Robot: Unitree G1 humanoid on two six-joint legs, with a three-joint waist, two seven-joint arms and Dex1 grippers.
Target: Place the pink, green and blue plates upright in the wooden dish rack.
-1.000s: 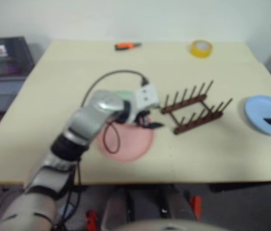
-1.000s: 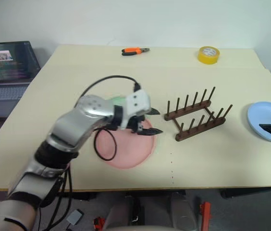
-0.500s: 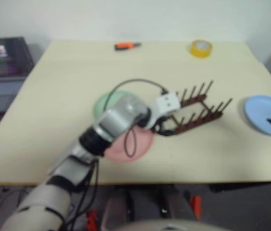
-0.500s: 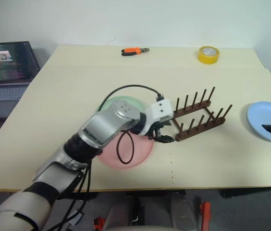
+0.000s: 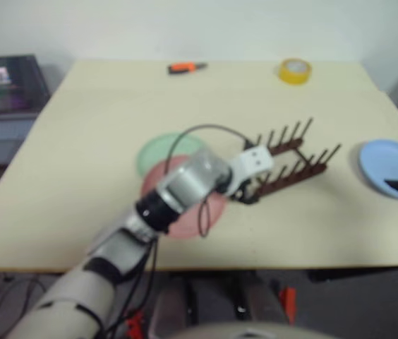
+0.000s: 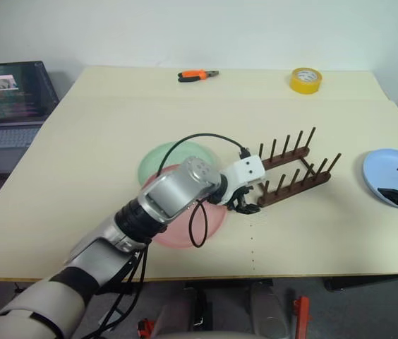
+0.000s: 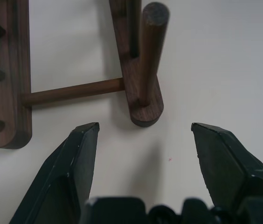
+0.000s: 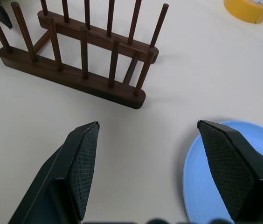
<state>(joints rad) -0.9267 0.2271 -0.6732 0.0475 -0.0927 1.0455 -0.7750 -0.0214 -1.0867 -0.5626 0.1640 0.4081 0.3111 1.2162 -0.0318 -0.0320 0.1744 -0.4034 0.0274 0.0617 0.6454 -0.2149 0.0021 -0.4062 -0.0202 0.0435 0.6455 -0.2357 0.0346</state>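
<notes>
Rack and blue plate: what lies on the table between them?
Nothing: bare table lies between the rack and the blue plate, as the right eye view shows. In the right wrist view the open right gripper hangs over that stretch.

Showing a left arm (image 6: 164, 201) built of a brushed silver cylinder near the wrist, black ribbed rings behind it and pale grey shells further back, with a white boxy wrist block carrying the left gripper (image 6: 247, 205). Trailing a thin black cable (image 6: 199, 141) arching from the white block and looping under the forearm. Ending each arm in two black wedge-shaped fingers (image 7: 75, 163), the right gripper (image 8: 152, 172) wearing fine cross-hatched pads (image 8: 224, 158) on its inner faces.
</notes>
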